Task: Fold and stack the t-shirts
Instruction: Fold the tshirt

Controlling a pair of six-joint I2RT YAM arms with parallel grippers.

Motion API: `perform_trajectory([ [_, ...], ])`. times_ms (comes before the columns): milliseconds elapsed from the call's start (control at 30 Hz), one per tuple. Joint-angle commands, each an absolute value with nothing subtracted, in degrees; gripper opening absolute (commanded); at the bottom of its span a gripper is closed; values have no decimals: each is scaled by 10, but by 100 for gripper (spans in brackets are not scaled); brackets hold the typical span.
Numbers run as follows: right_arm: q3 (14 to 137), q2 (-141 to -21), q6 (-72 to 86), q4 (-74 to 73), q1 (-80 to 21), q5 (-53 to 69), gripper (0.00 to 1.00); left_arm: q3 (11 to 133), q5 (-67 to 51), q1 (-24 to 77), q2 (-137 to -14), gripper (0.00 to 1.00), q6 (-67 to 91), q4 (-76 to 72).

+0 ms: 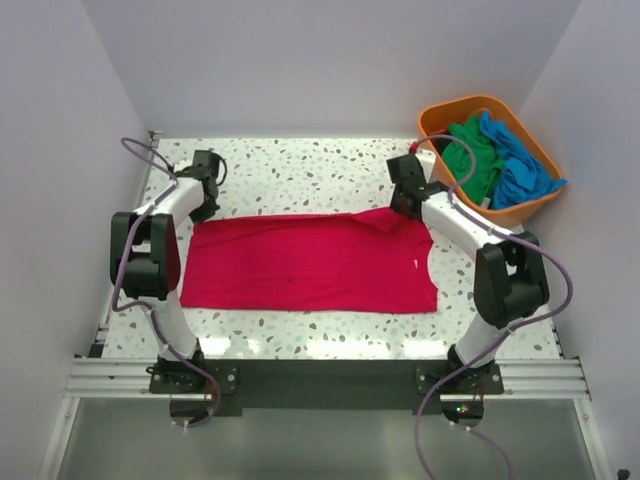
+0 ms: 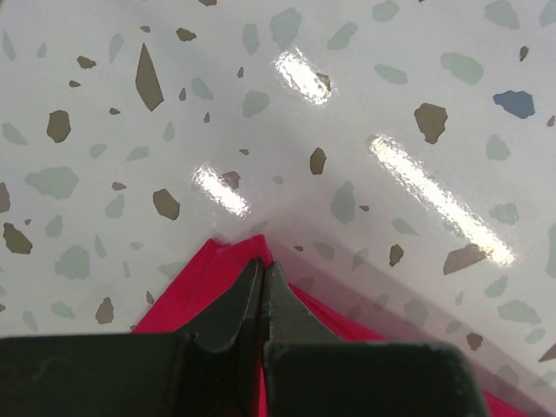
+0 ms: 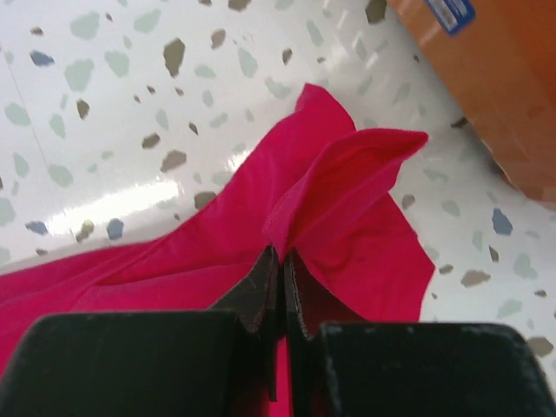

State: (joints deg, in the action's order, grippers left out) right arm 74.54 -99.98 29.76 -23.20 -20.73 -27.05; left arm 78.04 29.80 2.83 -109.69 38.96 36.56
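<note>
White-shelled left arm (image 1: 178,205) and right arm (image 1: 455,222), black joints, purple cables (image 1: 137,150), black fingers (image 2: 230,304).

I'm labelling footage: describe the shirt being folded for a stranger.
In the middle of the speckled table lies a red shirt, spread flat. The left gripper and right gripper pinch its far corners; the green shirt and blue shirt are bunched in a basket.

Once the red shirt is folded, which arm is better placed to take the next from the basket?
Right. The right gripper, shut on a far corner of the red t-shirt, sits beside the orange basket holding the green t-shirt and blue t-shirt; the left gripper pinches the opposite far corner.
</note>
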Motion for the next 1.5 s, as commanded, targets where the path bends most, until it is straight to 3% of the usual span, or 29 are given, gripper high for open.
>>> perform_trajectory([
  [0,706,-933,321,-241,-211,-267,0,763,308,31,-1040,0,400,324],
  [400,599,-796,324,-292,-211,-229,0,696,334,35,-958,0,425,329],
  [633,596,-789,329,-301,-213,-212,0,811,324,35,-1008,0,417,367],
  [933,556,-756,331,-316,-214,-162,0,684,338,35,-972,0,449,339],
  [1467,474,-719,350,-340,-221,-113,0,610,352,35,-947,0,475,348],
])
